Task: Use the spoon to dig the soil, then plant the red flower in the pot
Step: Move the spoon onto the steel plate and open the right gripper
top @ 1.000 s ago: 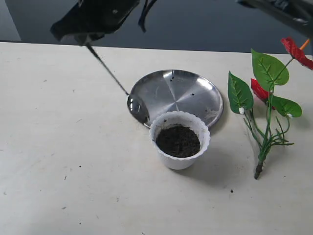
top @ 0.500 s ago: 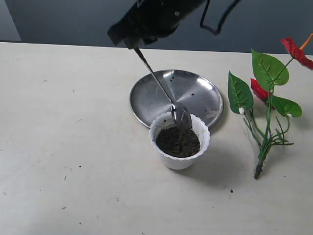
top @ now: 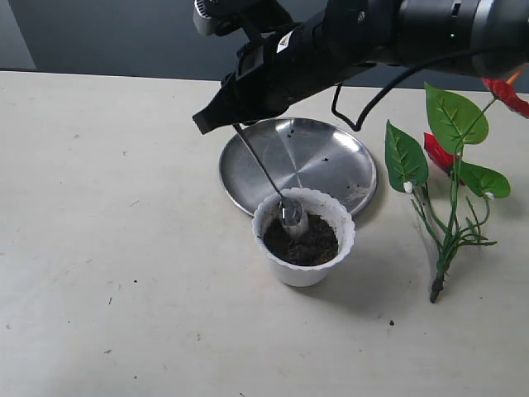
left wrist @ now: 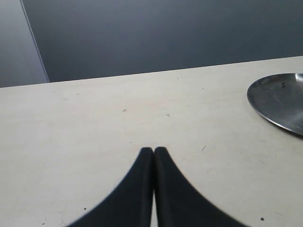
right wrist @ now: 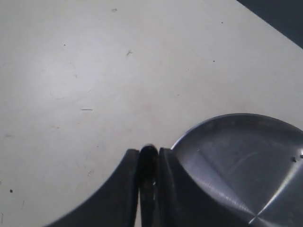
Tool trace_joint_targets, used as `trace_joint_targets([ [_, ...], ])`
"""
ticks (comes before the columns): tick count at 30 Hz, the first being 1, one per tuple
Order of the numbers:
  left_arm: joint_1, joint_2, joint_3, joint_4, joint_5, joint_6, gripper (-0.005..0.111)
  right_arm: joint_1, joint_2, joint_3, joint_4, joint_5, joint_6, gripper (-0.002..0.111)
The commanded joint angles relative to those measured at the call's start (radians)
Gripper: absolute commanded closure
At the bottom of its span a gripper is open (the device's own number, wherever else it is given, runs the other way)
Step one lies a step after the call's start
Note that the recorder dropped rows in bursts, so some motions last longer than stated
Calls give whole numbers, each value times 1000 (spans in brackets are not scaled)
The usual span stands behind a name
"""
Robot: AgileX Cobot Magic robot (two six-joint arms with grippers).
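The right gripper (right wrist: 147,156) clamps the spoon (top: 269,178) (bowl in the pot's (top: 303,241) soil (top: 306,241)); left gripper (left wrist: 153,152) pressed closed, empty.

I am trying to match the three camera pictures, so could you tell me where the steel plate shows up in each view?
Exterior view: the steel plate lies mid-table, just behind the pot.
Left wrist view: only part of its rim shows, at the picture's right edge.
Right wrist view: it fills the lower right corner, beside the gripper shut on the spoon.
Shared landmark: the plate itself.
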Motion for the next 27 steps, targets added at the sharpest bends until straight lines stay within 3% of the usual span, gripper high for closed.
trace_joint_targets([
  [1,-5,-1,-2,0,-13,-4,106,-6,-35,2,-16,66,-4,109],
  [6,-5,-1,-2,0,-13,-4,106,-6,-44,2,-16,141,-2,109],
  [15,-5,-1,-2,0,-13,-4,106,-6,-1,2,-32,43,-2,109],
  [27,-5,-1,-2,-2,-13,-4,106,-41,-165,2,-158,-44,-2,109],
])
